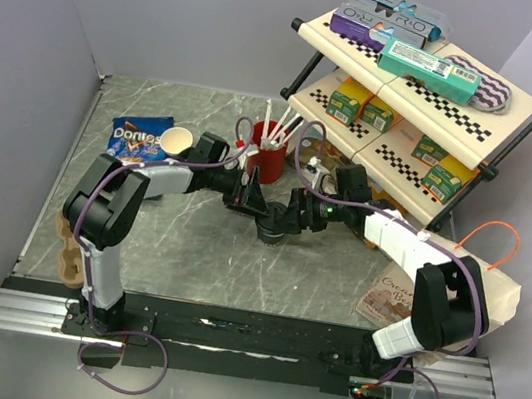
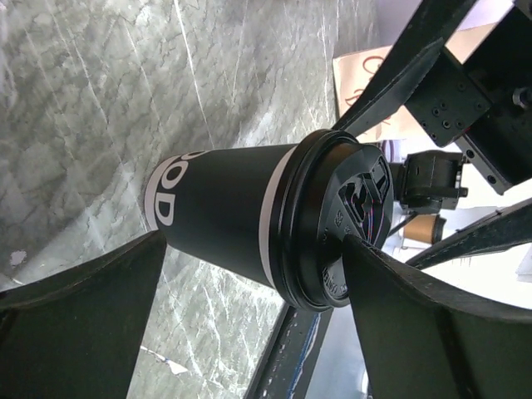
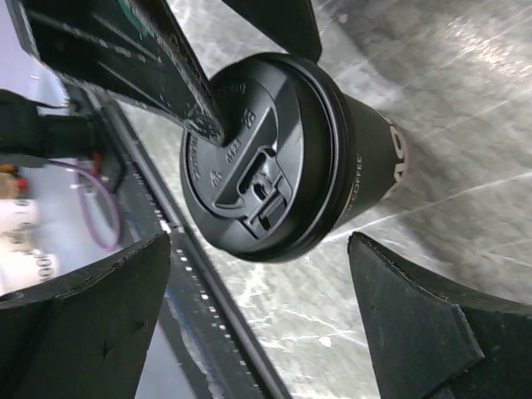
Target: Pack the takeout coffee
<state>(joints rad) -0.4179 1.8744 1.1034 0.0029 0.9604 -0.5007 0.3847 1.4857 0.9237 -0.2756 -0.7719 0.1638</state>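
Table (image 1: 187, 248) first: the coffee cup (image 2: 224, 208) stands on it in the middle, between my two arms. My left gripper (image 2: 253, 241) and right gripper (image 3: 259, 241) gape wide around it, squeezing nothing. I think it's light and squashy, so hold the dark side gently, under the lid (image 3: 258, 158). Its long way points up.

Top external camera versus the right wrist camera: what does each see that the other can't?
Only the top view shows the shelf rack of boxes, the red cup with white straws, the Doritos bag and the open paper cup beside it. Only the right wrist view shows the lid with its moulded sip tab, and white lettering down the cup's side. Both show the lidded black coffee cup on the marble table, the open right gripper astride it and the left gripper alongside.
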